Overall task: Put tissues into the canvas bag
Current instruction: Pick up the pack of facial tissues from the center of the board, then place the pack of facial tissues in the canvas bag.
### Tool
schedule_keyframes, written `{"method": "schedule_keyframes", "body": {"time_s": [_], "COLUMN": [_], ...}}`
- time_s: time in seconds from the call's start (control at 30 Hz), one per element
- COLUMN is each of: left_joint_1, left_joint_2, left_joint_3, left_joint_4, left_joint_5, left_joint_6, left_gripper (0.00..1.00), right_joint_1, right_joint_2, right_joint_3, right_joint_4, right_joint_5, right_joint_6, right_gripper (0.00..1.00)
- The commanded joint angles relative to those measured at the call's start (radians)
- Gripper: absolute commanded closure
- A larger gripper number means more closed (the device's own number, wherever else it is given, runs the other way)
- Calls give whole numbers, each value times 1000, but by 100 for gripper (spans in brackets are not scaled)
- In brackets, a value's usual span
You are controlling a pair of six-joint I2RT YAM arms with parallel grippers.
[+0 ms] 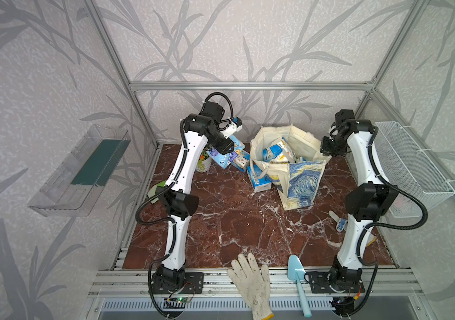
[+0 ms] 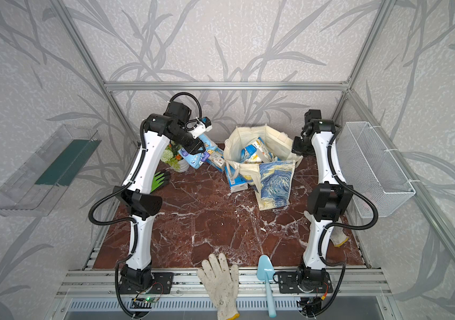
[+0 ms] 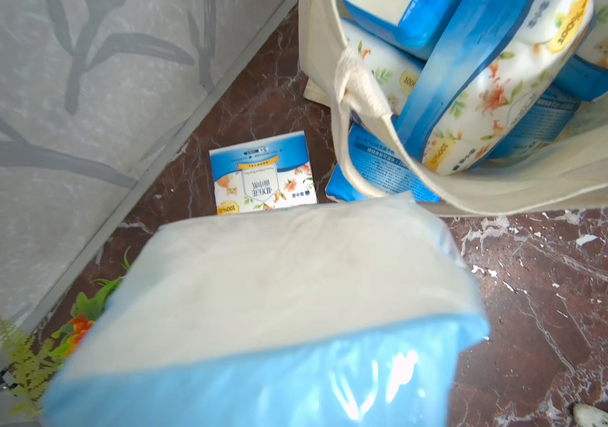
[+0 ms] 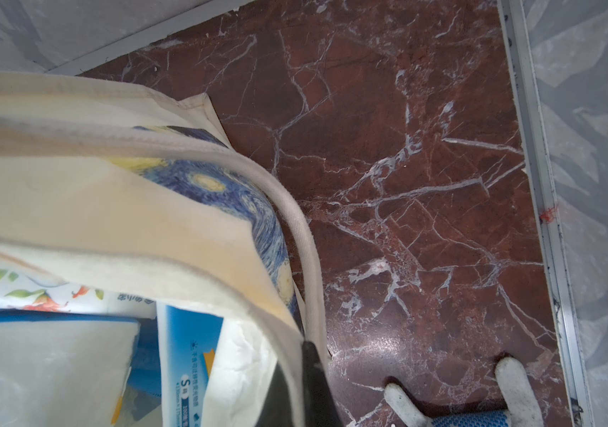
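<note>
Marble tabletop (image 4: 424,166), wrist-only fingers (image 4: 315,377), perhaps pinching bag (image 4: 54,214)

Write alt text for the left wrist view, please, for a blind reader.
A blue-and-white tissue pack fills the foreground, close to the camera. Beyond it another pack lies on the marble table beside the canvas bag, which holds several packs.

Upper middle of the frame, just right of centre: the bag (image 1: 298,177) stands on the table (image 1: 234,230), packs (image 1: 279,152) piled inside it and a lone pack (image 1: 259,182) on the table touching its left side. Further left, a tilted pack (image 1: 236,141) sits over other packs (image 1: 241,163), with a pot (image 1: 203,163) just left of those. Along the lower edge, the glove (image 1: 251,279) lies left of the trowel (image 1: 298,279), both across the table's front; the basket (image 1: 411,166) is on the right wall, the tray (image 1: 82,169) on the left.
</note>
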Motion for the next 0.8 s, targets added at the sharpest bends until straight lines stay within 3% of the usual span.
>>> {"method": "schedule_keyframes", "body": {"time_s": [0.0, 0.33, 0.77], "left_joint_1": [-50, -86, -193], "left_joint_2": [-1, -13, 3], "left_joint_3": [-27, 43, 67], "left_joint_4": [93, 328, 559], "left_joint_5": [-27, -10, 7], "left_joint_6": [-90, -279, -412], "left_gripper": [52, 56, 55], "right_joint_1": [-4, -3, -1], "right_joint_2": [-22, -35, -45], "right_joint_3": [-7, -34, -5], "right_joint_4": [-7, -9, -14], "right_joint_5": [1, 9, -3], "right_joint_6": [2, -2, -15], "right_gripper": [96, 96, 96]}}
